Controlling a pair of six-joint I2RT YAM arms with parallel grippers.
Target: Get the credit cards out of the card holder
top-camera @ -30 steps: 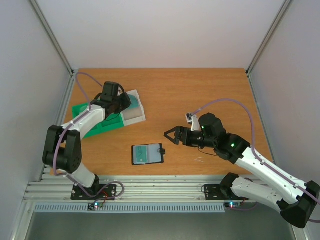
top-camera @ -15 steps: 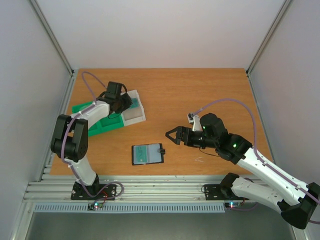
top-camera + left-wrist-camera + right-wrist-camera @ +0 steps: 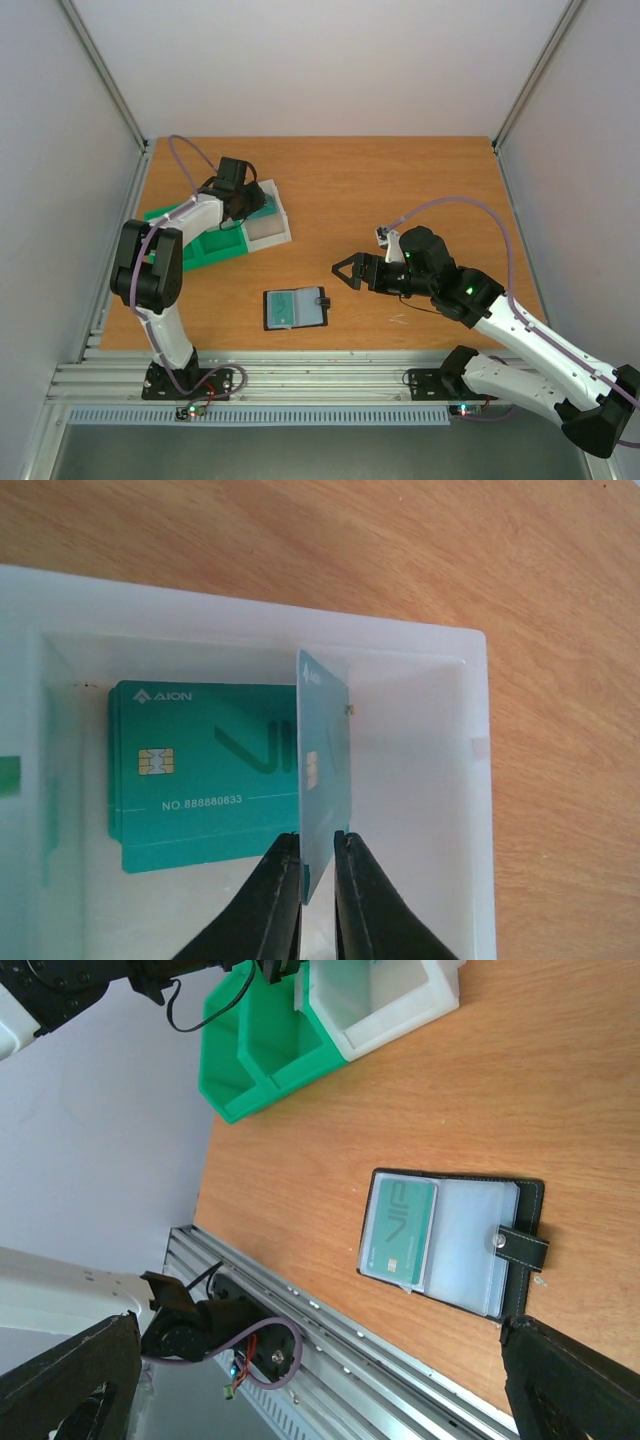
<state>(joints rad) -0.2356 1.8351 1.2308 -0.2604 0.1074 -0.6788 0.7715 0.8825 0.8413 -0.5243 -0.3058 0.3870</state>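
Observation:
The black card holder (image 3: 296, 308) lies open on the table near the front, snap tab to the right. One teal credit card (image 3: 400, 1228) shows in the left pocket of the card holder (image 3: 520, 1250). My left gripper (image 3: 318, 845) hangs over the clear-white box (image 3: 470, 780), its fingers narrowly either side of a teal credit card (image 3: 325, 750) held on edge. More teal cards (image 3: 200, 770) lie flat in that box. My right gripper (image 3: 342, 277) hovers open and empty just right of the holder.
The clear-white box (image 3: 272, 228) sits against a green compartment tray (image 3: 205, 252) at the back left. A metal rail (image 3: 330, 1320) runs along the table's near edge. Grey walls close in the table's sides.
The left arm has swung so its gripper sits a little farther back over the white box, still with the card. The right arm and the holder have not moved.

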